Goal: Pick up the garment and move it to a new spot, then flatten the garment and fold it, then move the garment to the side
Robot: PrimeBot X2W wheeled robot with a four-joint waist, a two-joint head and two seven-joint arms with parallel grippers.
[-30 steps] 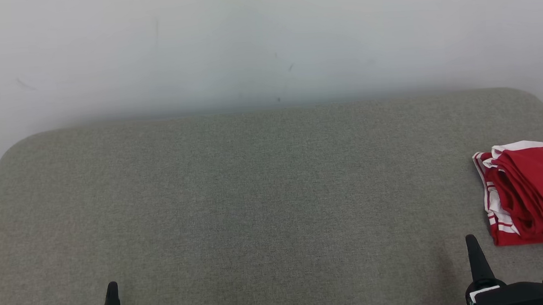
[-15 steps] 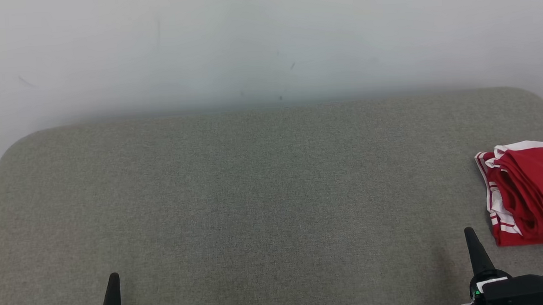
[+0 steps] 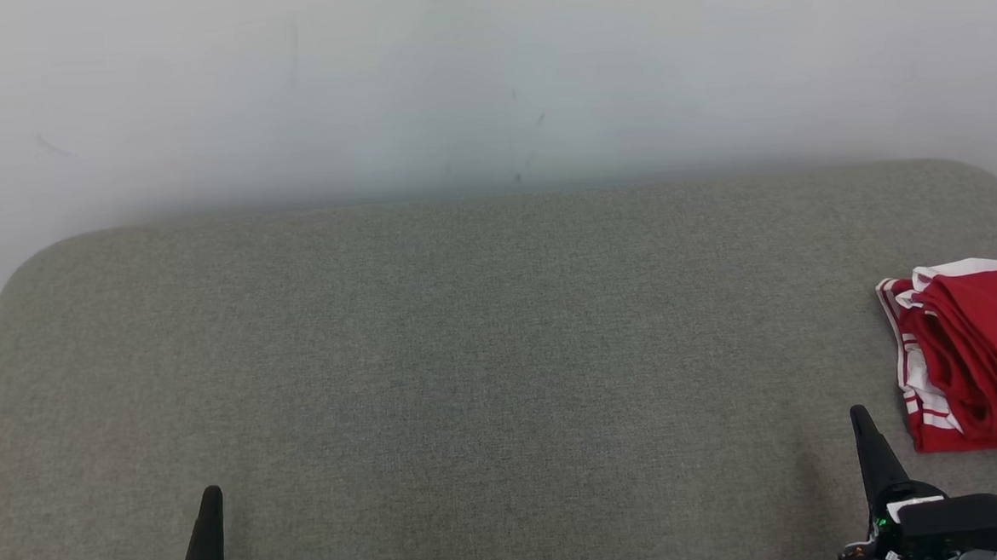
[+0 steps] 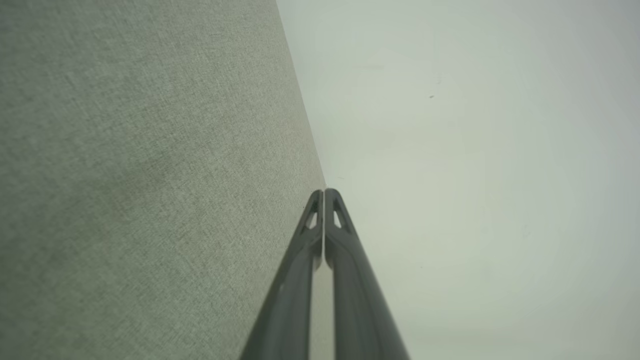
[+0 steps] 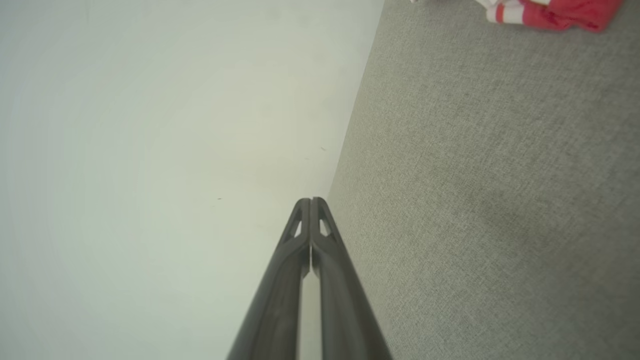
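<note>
**Both pairs of fingers pressed shut, red garment folded at the right edge**

In the head view my left gripper [image 3: 211,493] rises from the lower left of the frame. Its two dark fingers are pressed together into one spike and hold nothing. My right gripper [image 3: 858,413] stands at the lower right, likewise closed tip to tip and empty, pointing up the frame. Both show against the grey fabric surface [image 3: 485,349], which spans the frame from side to side with rounded far corners. A pale wall [image 3: 488,76] stands behind it.

The garment [image 3: 976,349], red with white bands, lies in a folded bundle on the surface at the right edge of the frame, partly cut off by it. It sits just up and right of my right fingertips, apart from them. In the right wrist view it is a strip of red and white at the upper right corner. In the left wrist view my closed fingers point at the line where grey fabric on the left meets wall on the right
</note>
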